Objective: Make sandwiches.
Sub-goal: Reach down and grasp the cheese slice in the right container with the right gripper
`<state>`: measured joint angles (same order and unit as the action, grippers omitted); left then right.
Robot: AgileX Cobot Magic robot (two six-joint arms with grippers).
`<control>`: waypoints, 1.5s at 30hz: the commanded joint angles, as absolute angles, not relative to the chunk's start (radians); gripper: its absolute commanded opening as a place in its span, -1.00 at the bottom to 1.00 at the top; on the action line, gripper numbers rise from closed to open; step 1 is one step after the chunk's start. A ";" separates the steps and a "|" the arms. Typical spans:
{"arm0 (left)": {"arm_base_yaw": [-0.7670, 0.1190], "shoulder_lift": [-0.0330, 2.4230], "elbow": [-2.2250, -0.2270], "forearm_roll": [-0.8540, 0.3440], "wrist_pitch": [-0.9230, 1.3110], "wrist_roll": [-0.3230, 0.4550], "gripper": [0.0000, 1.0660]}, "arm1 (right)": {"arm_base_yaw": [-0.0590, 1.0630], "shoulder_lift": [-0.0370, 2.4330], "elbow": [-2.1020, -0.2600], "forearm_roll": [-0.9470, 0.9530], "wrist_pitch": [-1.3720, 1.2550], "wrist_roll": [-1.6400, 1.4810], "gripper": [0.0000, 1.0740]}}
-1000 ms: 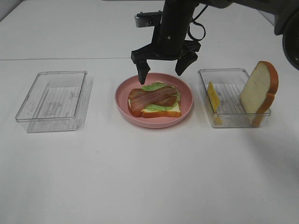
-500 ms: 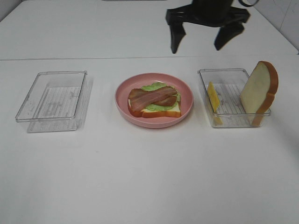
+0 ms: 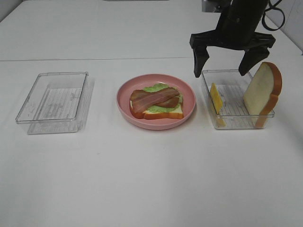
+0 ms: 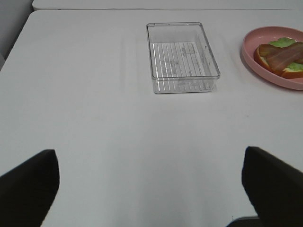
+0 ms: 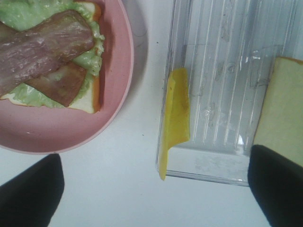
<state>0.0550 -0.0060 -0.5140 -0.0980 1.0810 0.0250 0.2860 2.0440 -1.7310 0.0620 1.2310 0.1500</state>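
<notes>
On the pink plate [image 3: 124,101], the bacon strip [image 3: 154,98] lies diagonally, near-left to far-right. Right tool [image 3: 221,74] and left tool [image 4: 151,189]: jaws apart.

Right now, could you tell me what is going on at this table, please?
A two-armed robot is partway through a sandwich: bread, lettuce and bacon are stacked on the plate. The right gripper hovers open, holding nothing, above the right tray, where the cheese leans on one wall and a second slice stands on edge. The left gripper is open over bare table, apart from the left tray.
</notes>
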 commanded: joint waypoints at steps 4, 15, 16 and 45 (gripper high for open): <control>0.056 -0.024 -0.513 -0.107 1.075 0.028 0.87 | 0.283 2.145 -1.726 0.078 1.269 0.160 0.80; 0.056 -0.024 -0.513 -0.107 1.075 0.028 0.87 | 0.283 2.197 -1.726 0.086 1.210 0.160 0.71; 0.056 -0.024 -0.513 -0.107 1.075 0.028 0.87 | 0.283 2.197 -1.726 0.086 1.194 0.160 0.66; 0.056 -0.024 -0.513 -0.107 1.075 0.028 0.87 | 0.283 2.216 -1.726 0.073 1.177 0.163 0.01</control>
